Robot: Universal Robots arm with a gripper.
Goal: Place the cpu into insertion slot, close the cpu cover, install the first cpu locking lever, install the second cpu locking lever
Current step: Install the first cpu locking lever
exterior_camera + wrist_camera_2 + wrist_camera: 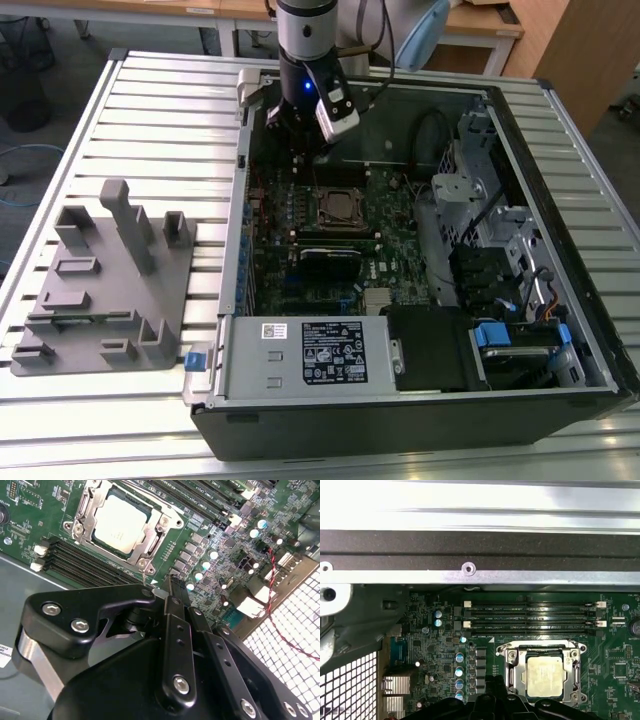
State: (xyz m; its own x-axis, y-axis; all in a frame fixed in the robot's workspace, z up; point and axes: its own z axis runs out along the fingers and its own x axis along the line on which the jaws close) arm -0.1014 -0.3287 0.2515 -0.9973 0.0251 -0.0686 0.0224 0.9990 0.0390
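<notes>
one chip seated, cover down: mind the levers

the cpu [119,522] lies flat in the insertion slot [323,207] on the motherboard [174,547]. the cpu cover [151,540] looks folded down around it, with its window framing the dull silver top. i judge the step in hand to be the locking levers, though i cannot tell whether either one is latched.

to do it well, push on the wire near its free end, not on the cover or the chip. take the lever down first, then sideways under its hook, and keep the pressure steady, since a springy wire is apt to slip off a smooth fingertip. watch the row of small round capacitors [199,575] just beside that corner of the socket, and the memory slots [82,560] along its other side. neither would take a stray knock kindly.

your gripper [172,587] hangs just off a corner of the socket. its fingers look drawn together and there is nothing between them. the tip is near a thin wire end [145,575] that pokes out from the cover's corner, but i cannot tell whether they touch. in the exterior view the gripper [305,145] stands inside the computer case [560,250], beside the socket.
</notes>
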